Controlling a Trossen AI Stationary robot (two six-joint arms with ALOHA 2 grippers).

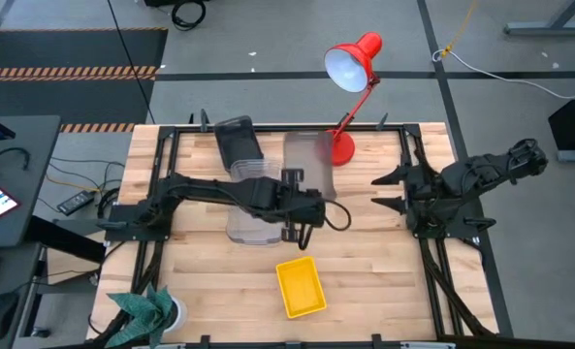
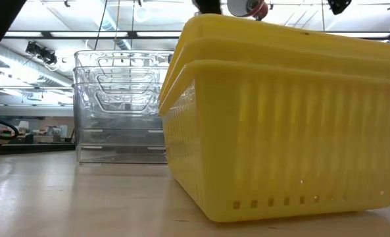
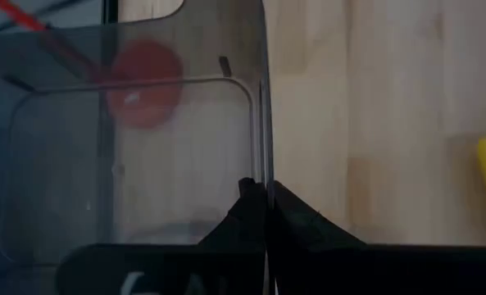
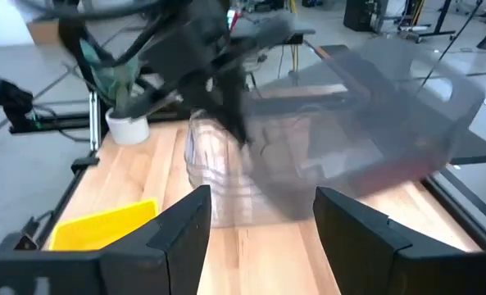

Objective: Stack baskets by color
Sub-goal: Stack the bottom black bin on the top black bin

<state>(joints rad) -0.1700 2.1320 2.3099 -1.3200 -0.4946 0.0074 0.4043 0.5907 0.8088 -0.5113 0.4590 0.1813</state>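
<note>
A smoky grey basket (image 1: 308, 160) hangs in the air near the red lamp's base, with my left gripper (image 1: 311, 197) shut on it. It also shows in the right wrist view (image 4: 374, 106), above the stack of clear baskets (image 1: 251, 221). Another dark grey basket (image 1: 237, 143) rests on the table's far part. A yellow stack (image 1: 300, 287) sits on its base near the front edge. My right gripper (image 4: 263, 233) waits open at the table's right side, with nothing between its fingers. My left gripper (image 3: 265, 205) pinches one side wall (image 3: 263, 160) of the grey basket, one finger inside the basket and one outside. The fingers slant down from the table's left. The basket is lifted clear of the table and sits tilted in the hold.
A red desk lamp (image 1: 350, 63) stands at the far middle, its base (image 1: 342, 150) just beside the lifted basket. A potted plant (image 1: 151, 310) stands at the near left corner. Bare wood lies between the yellow stack and my right arm (image 1: 452, 189).
</note>
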